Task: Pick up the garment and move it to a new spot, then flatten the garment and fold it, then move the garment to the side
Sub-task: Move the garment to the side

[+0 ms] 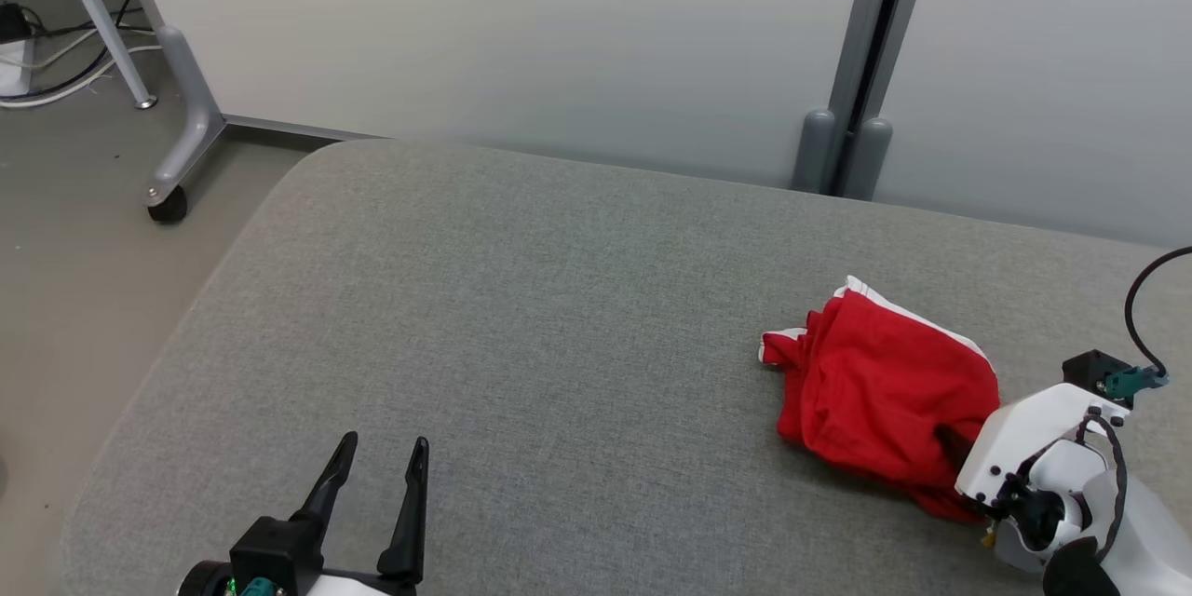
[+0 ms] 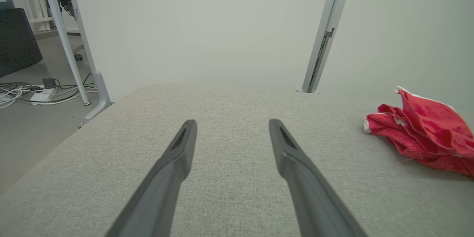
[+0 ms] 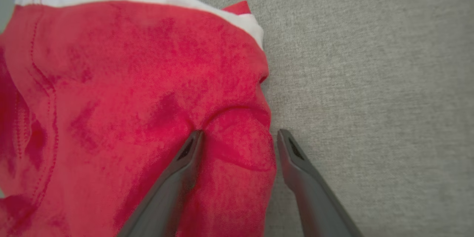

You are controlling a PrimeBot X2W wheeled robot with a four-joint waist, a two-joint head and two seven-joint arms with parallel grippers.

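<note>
Currently the right gripper [image 3: 240, 137] stands with its jaws spread wide, closed on nothing. In the right wrist view, one finger [image 3: 177, 177] lies on the red fabric and the other rests on bare cushion just beside the cloth's edge, with a raised fold between them. In the head view these fingers are mostly hidden behind the white wrist housing [image 1: 1034, 438]; only a dark sliver shows against the cloth.

The garment [image 1: 885, 382], red with white trim, lies crumpled at the right side of the grey upholstered surface [image 1: 512, 298]. Its near right corner is covered by the wrist housing. It runs off the left and bottom edges of the right wrist view and is cut off at the right edge of the left wrist view.

The left gripper [image 1: 385, 442] is likewise spread and empty, above bare cushion, well apart from the garment.

Behind the surface stand a pale partition [image 1: 559, 28], a grey post [image 1: 866, 65], a castered leg [image 1: 182, 140] and floor cables [image 1: 56, 65].
</note>
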